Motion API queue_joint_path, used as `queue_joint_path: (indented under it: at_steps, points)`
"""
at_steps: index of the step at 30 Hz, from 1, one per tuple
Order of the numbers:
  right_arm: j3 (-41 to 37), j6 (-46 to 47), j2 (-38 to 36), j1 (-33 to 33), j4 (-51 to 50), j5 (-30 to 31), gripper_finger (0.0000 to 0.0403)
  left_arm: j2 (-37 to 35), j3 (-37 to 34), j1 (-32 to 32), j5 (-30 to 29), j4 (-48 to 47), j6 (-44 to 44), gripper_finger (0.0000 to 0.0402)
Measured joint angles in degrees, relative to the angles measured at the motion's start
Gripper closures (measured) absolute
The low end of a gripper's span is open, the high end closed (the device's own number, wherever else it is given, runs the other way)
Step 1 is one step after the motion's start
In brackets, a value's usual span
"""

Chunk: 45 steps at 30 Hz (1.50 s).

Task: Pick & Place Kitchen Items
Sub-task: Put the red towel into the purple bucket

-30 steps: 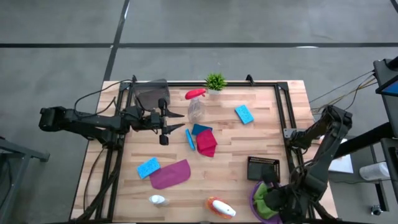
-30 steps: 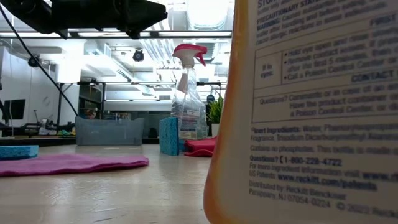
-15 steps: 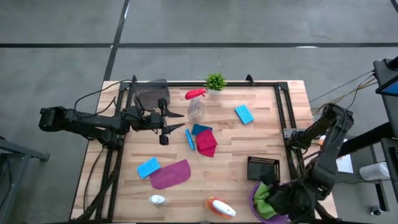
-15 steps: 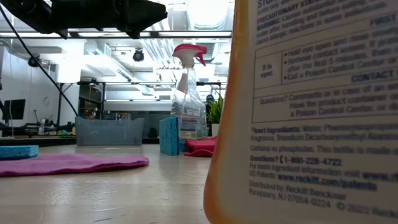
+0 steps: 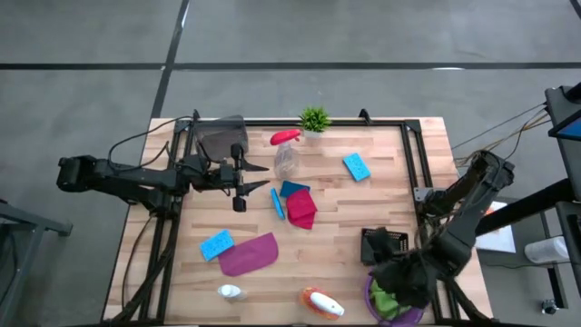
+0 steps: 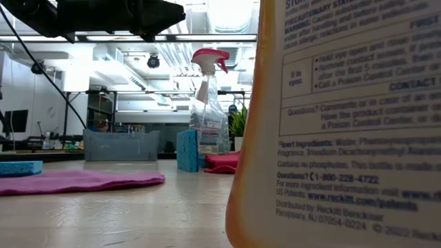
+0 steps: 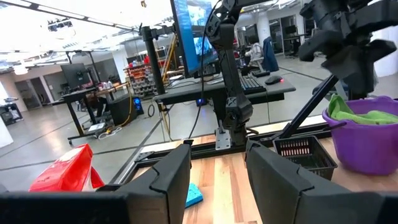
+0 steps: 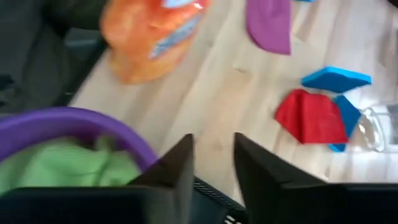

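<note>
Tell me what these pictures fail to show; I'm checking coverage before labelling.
- Orange bottle, low view: fills the right half, hiding the table behind; top and base cut off.
- Purple bowl, high view: right pincer covers most of it.
- Gray cloth, high view: left arm's frame partly covers it.

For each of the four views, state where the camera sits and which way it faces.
High: above the table, straight down; both arms show.
Low: at tabletop height, level across; orange bottle fills the foreground, an arm overhead.
Left wrist: on the left arm, facing across the table past its own open left end effector.
Right wrist: on the right arm, facing down past the right end effector.
Both wrist views share the purple bowl holding the green cloth.
</note>
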Motion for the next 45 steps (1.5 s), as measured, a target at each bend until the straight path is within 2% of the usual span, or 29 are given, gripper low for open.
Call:
queue_joint_path:
  at_steps: [7,10,12,17,24,27,34,38,42,45]
  points:
    - [-2.0,-3.8,-0.2,-4.6,0.4,2.7,0.0122,0.0,0.0,0.0,0.0,-0.1,0.0,0.0246]
    - [-4.7,-7.9,-1.9,-5.6,6.1,4.5,0.0083,0.0,0.0,0.0,0.0,-0.2,-0.2,0.0246]
    - [-7.5,-11.4,-4.3,-6.1,13.3,4.5,0.0074,0.0,0.0,0.0,0.0,-0.2,-0.2,0.0246]
    - [-18.7,-20.9,-13.2,-7.1,31.9,4.1,0.0086,0.0,0.0,0.0,0.0,-0.4,-1.1,0.0246]
    - [-35.3,-28.7,-30.3,-12.4,48.3,4.3,0.0149,0.0,0.2,0.0,0.0,-2.5,-2.4,0.0246]
    - [-39.4,-29.1,-36.7,-15.4,50.2,4.3,0.0174,0.0,2.0,0.0,-0.5,-7.4,-4.3,0.0246]
    - [-44.5,-29.2,-46.0,-17.2,50.1,4.3,0.0205,3.6,12.3,0.0,-2.8,-30.1,-7.5,0.0246]
    - [-44.9,-29.4,-47.6,-17.2,49.5,4.3,0.0215,7.2,17.4,0.0,-6.0,-37.6,-5.2,0.0246]
    - [-44.9,-30.0,-47.7,-17.2,48.6,4.4,0.0216,10.6,21.3,0.0,-5.9,-41.1,-2.8,0.0239]
    - [-44.9,-30.2,-47.2,-17.2,46.9,6.5,0.0216,13.2,24.2,0.0,-5.7,-42.4,-2.6,0.0219]
